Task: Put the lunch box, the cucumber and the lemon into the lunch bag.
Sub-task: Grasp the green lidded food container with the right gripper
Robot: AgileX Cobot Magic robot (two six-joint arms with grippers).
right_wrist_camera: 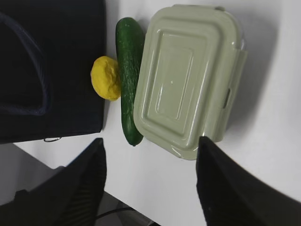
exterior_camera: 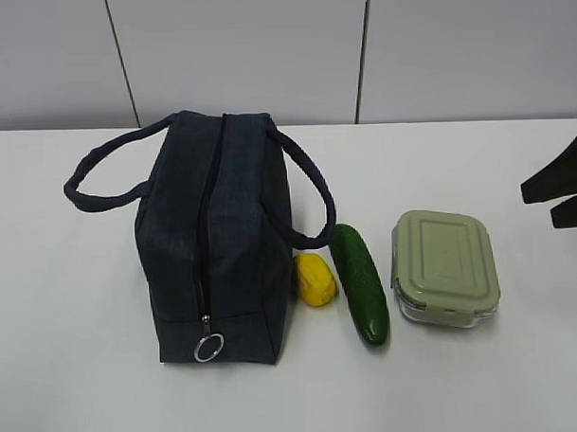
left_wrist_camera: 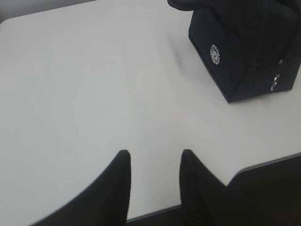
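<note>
The navy lunch bag (exterior_camera: 214, 242) stands on the white table, its top zipper shut, the silver ring pull (exterior_camera: 209, 348) at the near end. The yellow lemon (exterior_camera: 315, 278) lies against its right side, then the dark green cucumber (exterior_camera: 359, 282), then the sage-lidded lunch box (exterior_camera: 445, 265). My right gripper (exterior_camera: 556, 194) hovers open at the right edge, apart from the box. In the right wrist view the open gripper (right_wrist_camera: 149, 144) points toward the lunch box (right_wrist_camera: 188, 80), cucumber (right_wrist_camera: 129, 70) and lemon (right_wrist_camera: 106, 77). My left gripper (left_wrist_camera: 154, 154) is open and empty over bare table, the bag (left_wrist_camera: 249, 52) far off.
The table's near edge (left_wrist_camera: 155, 210) runs just under my left fingers. A grey panelled wall (exterior_camera: 264, 46) stands behind the table. The bag's two looped handles (exterior_camera: 107, 170) splay out to either side.
</note>
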